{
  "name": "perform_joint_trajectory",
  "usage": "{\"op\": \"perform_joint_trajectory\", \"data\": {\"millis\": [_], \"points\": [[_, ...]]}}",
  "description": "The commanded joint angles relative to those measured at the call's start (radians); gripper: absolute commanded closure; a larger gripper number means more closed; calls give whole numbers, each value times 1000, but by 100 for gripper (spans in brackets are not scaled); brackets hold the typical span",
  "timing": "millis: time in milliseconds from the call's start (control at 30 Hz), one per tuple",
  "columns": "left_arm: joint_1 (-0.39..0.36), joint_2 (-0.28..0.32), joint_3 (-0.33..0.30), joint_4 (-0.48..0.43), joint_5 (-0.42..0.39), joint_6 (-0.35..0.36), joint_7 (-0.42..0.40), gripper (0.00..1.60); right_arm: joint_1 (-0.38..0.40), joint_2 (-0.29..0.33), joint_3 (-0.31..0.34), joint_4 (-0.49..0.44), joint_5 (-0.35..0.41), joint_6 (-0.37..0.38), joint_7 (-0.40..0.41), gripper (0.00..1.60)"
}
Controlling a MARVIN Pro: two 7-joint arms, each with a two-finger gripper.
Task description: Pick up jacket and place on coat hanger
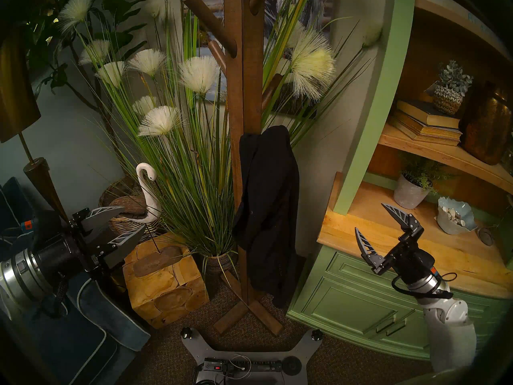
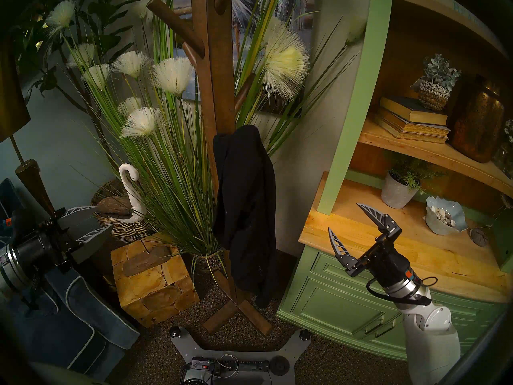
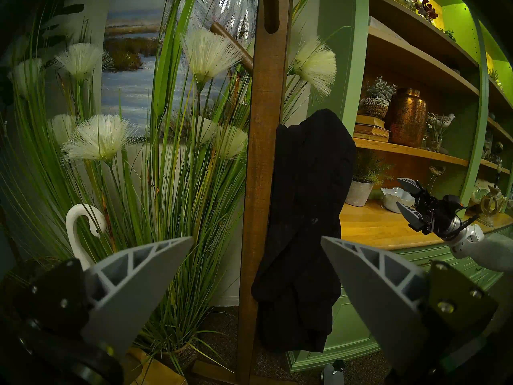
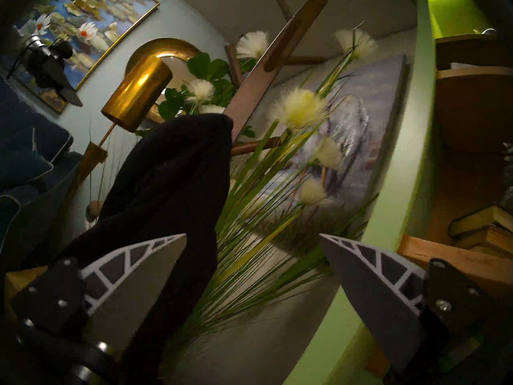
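— Carpeted corner: where is the jacket hanging?
— On the stand, right of the post. Left gripper and right gripper are gaping wide, empty. Placing looks done.

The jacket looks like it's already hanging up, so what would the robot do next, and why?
Probably just draw both arms back. The jacket hangs from the coat stand, draped beside the post, and neither the left gripper nor the right gripper touches it; both are open and empty.
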Motion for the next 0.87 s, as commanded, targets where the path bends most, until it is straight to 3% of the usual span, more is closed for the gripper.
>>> {"op": "perform_joint_trajectory", "data": {"millis": [0, 67, 300, 833], "points": [[-3, 0, 0, -11, -13, 0, -10, 0, -118, -69, -30, -127, 159, -40, 40, 0], [-3, 0, 0, -11, -13, 0, -10, 0, -133, -58, -60, -144, 200, -40, 56, 0], [-3, 0, -1, -12, -15, 1, -12, 0, -177, -29, -75, -170, 305, -40, 94, 0], [-3, 0, -2, -12, -16, 1, -12, 0, -201, 9, -85, -175, 347, -40, 84, 0]]}}
